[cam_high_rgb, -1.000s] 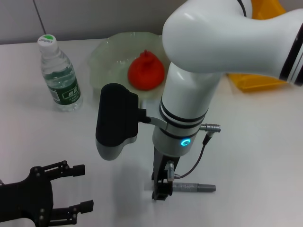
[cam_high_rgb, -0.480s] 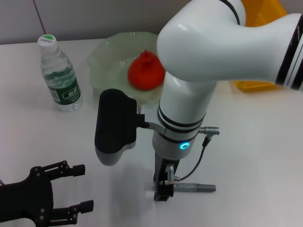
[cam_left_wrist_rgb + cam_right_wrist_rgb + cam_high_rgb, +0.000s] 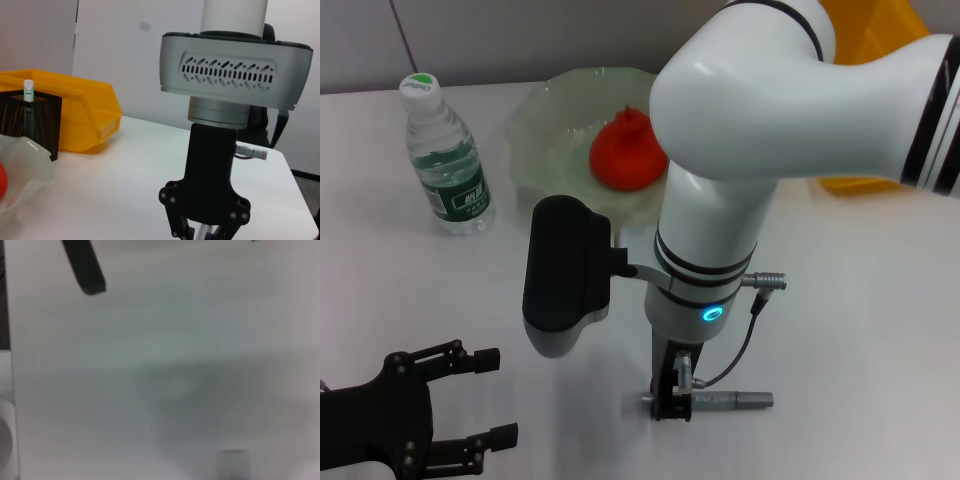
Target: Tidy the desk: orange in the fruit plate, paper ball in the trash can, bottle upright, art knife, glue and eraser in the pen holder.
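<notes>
A grey art knife [image 3: 732, 400] lies on the white table near the front. My right gripper [image 3: 672, 402] points straight down onto its left end and is closing on it; the knife rests on the table. The left wrist view shows the same gripper [image 3: 202, 234] from the side, its fingers drawn in around a grey piece. The orange [image 3: 628, 150] lies in the pale green fruit plate [image 3: 545, 125]. The water bottle [image 3: 445, 155] stands upright at the far left. The black mesh pen holder [image 3: 30, 125] holds a white-capped item. My left gripper [image 3: 485, 397] is open and empty at the front left.
A yellow bin [image 3: 80, 112] stands behind the pen holder at the far right, and also shows in the head view [image 3: 855, 183]. My right arm's bulky white body [image 3: 750, 110] hides the table's middle right. The right wrist view shows only blurred table.
My right gripper has shifted a little to the right and down onto the knife's left end; a short stub of the knife now shows on its left side. The left arm has not moved.
</notes>
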You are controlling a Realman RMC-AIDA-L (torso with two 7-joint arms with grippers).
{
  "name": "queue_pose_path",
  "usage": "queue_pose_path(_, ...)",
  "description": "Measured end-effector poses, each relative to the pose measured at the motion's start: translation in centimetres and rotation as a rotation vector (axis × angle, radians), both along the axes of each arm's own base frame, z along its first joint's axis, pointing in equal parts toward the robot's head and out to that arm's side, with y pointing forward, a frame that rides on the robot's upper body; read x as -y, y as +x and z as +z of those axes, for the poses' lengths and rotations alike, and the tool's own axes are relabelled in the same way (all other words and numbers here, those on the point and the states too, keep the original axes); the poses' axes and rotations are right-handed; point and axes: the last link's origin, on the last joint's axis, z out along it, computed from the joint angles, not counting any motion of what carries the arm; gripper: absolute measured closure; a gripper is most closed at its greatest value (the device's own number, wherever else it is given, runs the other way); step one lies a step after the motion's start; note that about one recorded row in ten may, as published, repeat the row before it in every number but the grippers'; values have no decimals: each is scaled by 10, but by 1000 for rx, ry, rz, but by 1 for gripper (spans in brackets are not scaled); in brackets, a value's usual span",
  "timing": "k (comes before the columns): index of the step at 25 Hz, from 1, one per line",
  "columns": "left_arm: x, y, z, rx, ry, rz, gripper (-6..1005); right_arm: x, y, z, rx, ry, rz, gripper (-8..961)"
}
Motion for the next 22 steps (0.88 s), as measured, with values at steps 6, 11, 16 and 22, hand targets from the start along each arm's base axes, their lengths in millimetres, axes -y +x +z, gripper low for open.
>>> queue_pose_path(6,1,0,0,1,-1,2,188,-12,-13,22,-61,52,-34,801)
queue_pose_path(11,2,-1,1,3,3,3,188,-41,-25,72,-180,202,-65,801)
queue_pose_path(16,2,-1,1,3,4,2,188,-73,-25,129,-316,385,-99,800)
queue_pose_path(22,1,0,-1,4,1,2,188,-101,-14,180,-473,556,-107,803)
